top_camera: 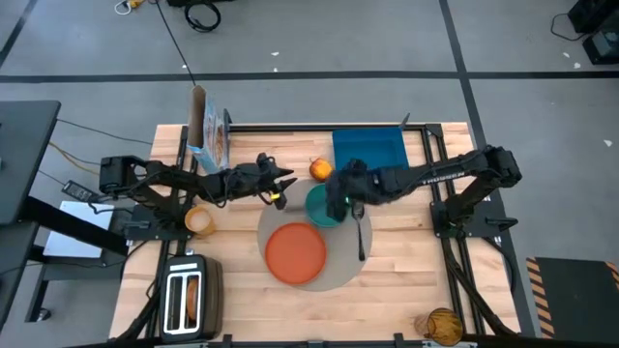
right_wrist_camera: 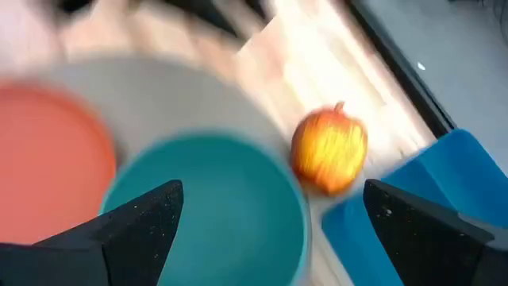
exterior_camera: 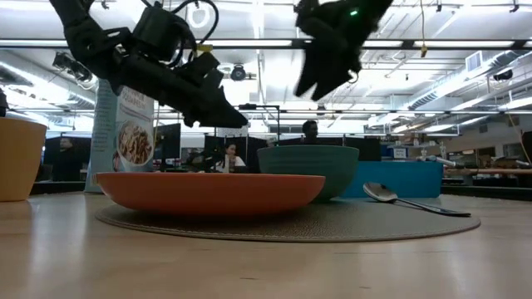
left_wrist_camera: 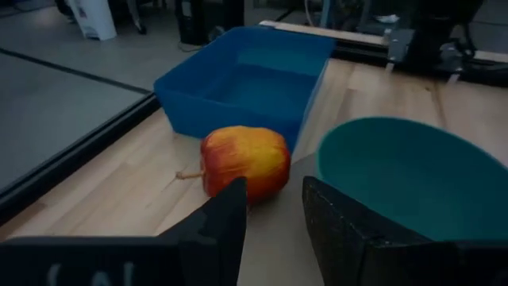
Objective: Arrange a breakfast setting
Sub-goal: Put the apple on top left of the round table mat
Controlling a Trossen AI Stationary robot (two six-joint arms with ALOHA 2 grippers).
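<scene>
A round grey-beige mat (top_camera: 340,269) lies mid-table. On it rest the orange plate (top_camera: 295,251), the teal bowl (top_camera: 316,209) and the metal spoon (top_camera: 361,232). The red apple (top_camera: 319,169) lies on the wood between the bowl and the blue tray. My left gripper (left_wrist_camera: 274,218) is part open, well above the table and just short of the apple (left_wrist_camera: 244,159), touching nothing. My right gripper (right_wrist_camera: 278,230) is wide open above the teal bowl (right_wrist_camera: 206,214), clear of it. The orange-filled cup (top_camera: 198,221) stands at the left. A toast slice (top_camera: 191,293) sticks up from the toaster.
The blue tray (top_camera: 369,150) stands at the far edge, right behind the apple. A cereal box (top_camera: 209,135) stands at the far left. The silver toaster (top_camera: 189,298) is at the near left corner. An amber object (top_camera: 440,325) lies near the near right corner.
</scene>
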